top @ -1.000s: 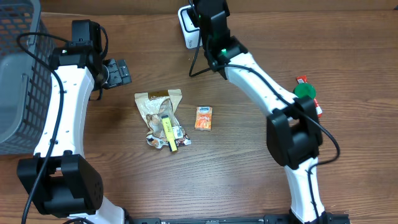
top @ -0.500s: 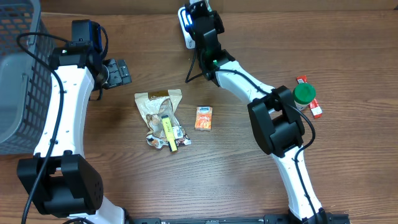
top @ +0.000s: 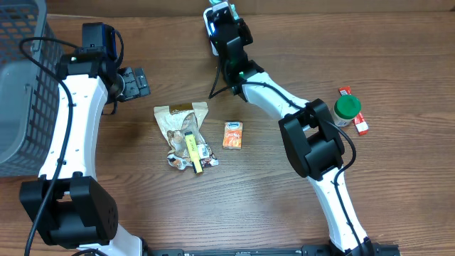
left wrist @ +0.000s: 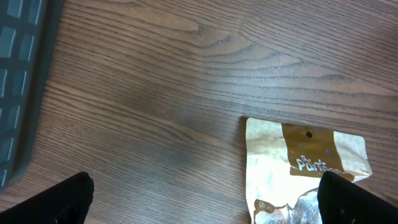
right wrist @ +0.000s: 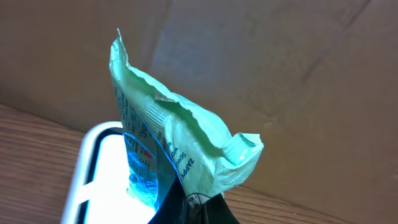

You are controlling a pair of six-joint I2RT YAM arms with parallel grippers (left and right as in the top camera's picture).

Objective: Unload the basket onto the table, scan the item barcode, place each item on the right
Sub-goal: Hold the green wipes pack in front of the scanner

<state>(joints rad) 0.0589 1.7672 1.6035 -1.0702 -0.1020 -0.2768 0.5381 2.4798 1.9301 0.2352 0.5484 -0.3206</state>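
The right gripper [top: 222, 16] has swung left, bringing the green packet [right wrist: 177, 146] up to the white scanner [right wrist: 87, 168].

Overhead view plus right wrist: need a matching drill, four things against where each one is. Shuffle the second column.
1. basket
2. green-capped jar
3. orange packet
4. green pouch

A. held in the right pincer at the lit scanner
B. far left of the overhead view
C. far right of the overhead view
D. just right of the brown snack bag

Pairs: 1-B, 2-C, 3-D, 4-A
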